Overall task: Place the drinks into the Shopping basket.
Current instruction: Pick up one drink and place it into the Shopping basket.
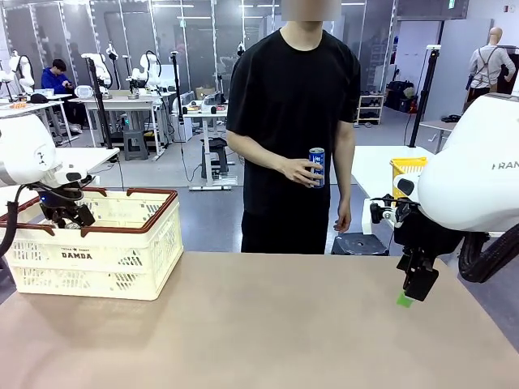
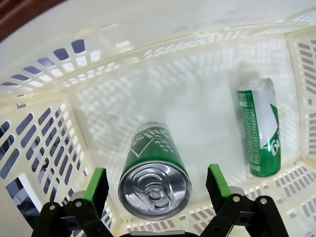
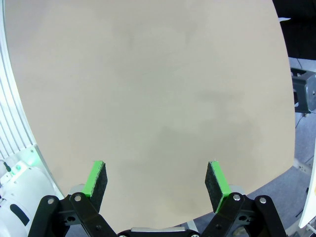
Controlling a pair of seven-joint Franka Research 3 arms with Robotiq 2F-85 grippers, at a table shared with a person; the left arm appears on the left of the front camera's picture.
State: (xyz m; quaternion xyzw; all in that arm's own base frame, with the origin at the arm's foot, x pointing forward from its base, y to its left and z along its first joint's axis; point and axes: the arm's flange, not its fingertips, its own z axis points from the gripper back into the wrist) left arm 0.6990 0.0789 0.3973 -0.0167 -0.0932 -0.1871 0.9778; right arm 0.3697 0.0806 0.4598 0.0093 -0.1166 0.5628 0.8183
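My left gripper (image 1: pixel 69 212) hangs over the cream Shopping basket (image 1: pixel 122 267) at the table's left. In the left wrist view its jaws (image 2: pixel 156 173) stand open, and a green drink can (image 2: pixel 153 163) sits between the pads, silver top toward the camera, with a gap on each side. A second green can (image 2: pixel 260 131) lies on the basket floor (image 2: pixel 197 108) to the right. Across the table, a person's hand holds a blue and white can (image 1: pixel 317 166) at waist height. My right gripper (image 1: pixel 413 288) hovers open over bare table at the right (image 3: pixel 155 165).
A bright yellow basket (image 1: pixel 405 170) stands on a white table behind my right arm. The brown tabletop (image 1: pixel 284 324) stretches between the Shopping basket and my right gripper. The person stands at the middle of the far edge.
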